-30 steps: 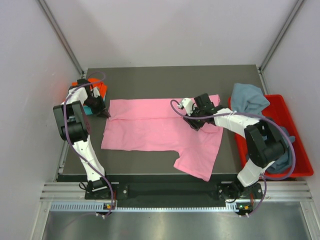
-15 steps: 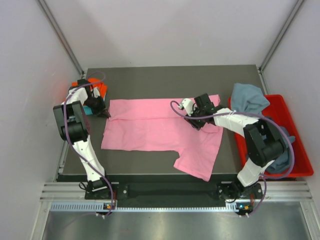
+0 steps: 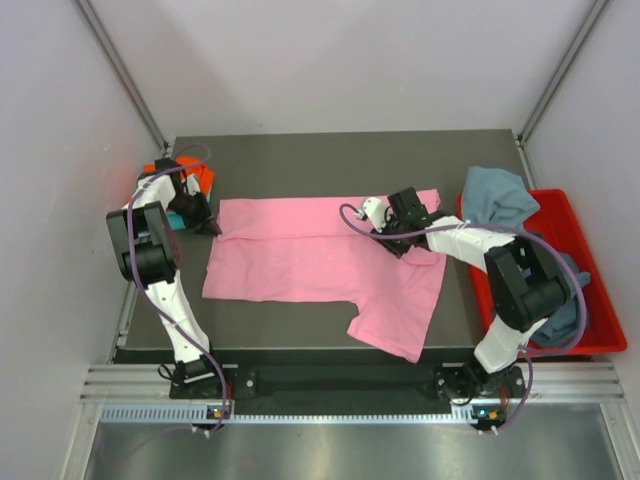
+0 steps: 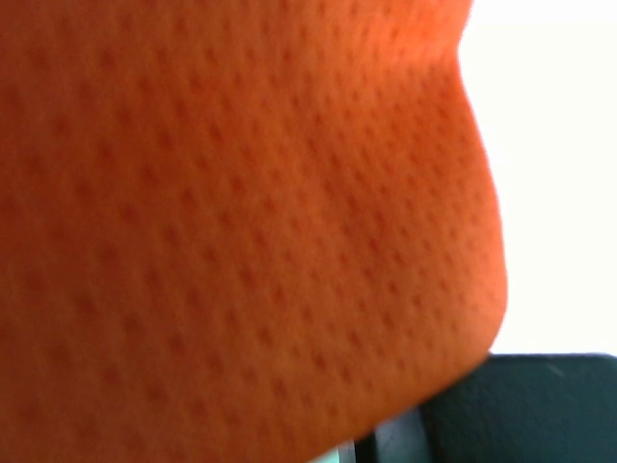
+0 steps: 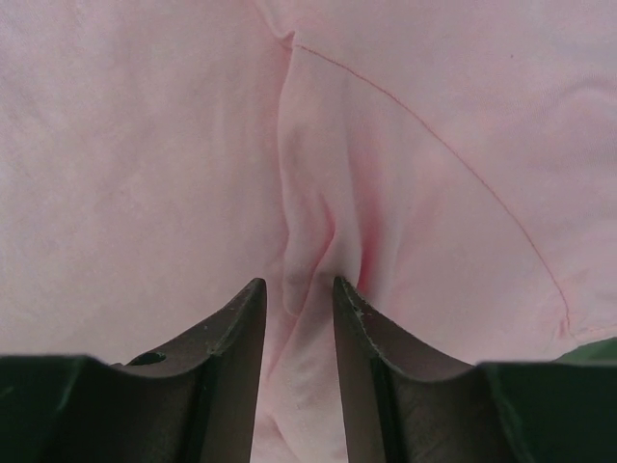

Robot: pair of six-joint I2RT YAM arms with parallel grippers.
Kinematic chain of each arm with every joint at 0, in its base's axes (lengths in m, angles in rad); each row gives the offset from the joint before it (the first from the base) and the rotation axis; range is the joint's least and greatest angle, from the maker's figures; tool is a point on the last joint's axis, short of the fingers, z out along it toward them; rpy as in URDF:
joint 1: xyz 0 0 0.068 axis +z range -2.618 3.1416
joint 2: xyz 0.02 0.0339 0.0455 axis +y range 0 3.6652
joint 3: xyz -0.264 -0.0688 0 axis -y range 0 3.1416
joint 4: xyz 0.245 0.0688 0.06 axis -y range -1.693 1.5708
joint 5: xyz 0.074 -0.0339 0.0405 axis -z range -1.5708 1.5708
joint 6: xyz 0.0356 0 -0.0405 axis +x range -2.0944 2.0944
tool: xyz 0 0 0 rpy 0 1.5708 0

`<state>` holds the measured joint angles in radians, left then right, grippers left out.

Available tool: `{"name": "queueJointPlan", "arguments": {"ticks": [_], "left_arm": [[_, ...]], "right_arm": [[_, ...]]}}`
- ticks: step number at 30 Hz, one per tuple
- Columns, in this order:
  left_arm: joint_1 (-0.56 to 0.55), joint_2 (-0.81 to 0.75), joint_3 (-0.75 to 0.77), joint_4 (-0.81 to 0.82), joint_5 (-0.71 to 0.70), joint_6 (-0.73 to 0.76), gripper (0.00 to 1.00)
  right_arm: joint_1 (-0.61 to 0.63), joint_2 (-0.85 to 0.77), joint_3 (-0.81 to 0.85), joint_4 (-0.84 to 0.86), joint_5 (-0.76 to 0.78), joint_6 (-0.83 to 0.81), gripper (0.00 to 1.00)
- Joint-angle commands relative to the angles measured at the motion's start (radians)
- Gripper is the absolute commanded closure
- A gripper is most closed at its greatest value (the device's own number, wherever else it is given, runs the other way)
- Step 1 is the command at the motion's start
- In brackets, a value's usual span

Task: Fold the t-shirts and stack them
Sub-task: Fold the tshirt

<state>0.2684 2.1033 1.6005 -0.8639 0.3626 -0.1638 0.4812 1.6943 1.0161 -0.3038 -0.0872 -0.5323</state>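
Observation:
A large pink t-shirt (image 3: 300, 255) lies spread flat on the dark table (image 3: 330, 155), one sleeve pointing toward the near edge. My right gripper (image 3: 388, 243) rests on its right part. In the right wrist view the gripper (image 5: 299, 289) is part open over a raised ridge of pink cloth (image 5: 145, 145). My left gripper (image 3: 212, 229) comes to a narrow point on the shirt's left edge. Orange t-shirt cloth (image 4: 241, 222) fills the left wrist view and hides the fingers. The orange t-shirt (image 3: 203, 178) and a teal one (image 3: 176, 221) lie by the left arm.
A red plastic bin (image 3: 600, 270) stands on the table's right side. A grey-blue t-shirt (image 3: 495, 195) hangs over its far left corner onto the table. A darker slate cloth (image 3: 568, 310) lies inside it. Grey walls close in the left, far and right sides.

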Motion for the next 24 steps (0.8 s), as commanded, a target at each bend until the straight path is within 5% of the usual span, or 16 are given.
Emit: {"name": "queueJointPlan", "arguments": {"ticks": [1,16,17,19,24], "left_arm": [[0.002,-0.029,-0.004,0.028,0.021,-0.009,0.78],[0.002,-0.028,-0.004,0.034,0.029,-0.016,0.78],[0.003,-0.028,-0.005,0.034,0.029,-0.016,0.78],[0.002,-0.028,-0.007,0.036,0.03,-0.016,0.79],[0.003,-0.028,-0.008,0.036,0.03,-0.016,0.79]], "right_arm": [[-0.007,0.011,0.024,0.046,0.006,-0.018,0.66],[-0.006,0.01,0.03,0.042,0.004,-0.035,0.93],[-0.006,0.008,0.029,0.043,0.012,-0.035,0.92],[-0.006,0.005,0.021,0.06,0.035,-0.023,0.69],[-0.006,0.005,0.018,0.052,0.026,-0.031,0.62]]}}
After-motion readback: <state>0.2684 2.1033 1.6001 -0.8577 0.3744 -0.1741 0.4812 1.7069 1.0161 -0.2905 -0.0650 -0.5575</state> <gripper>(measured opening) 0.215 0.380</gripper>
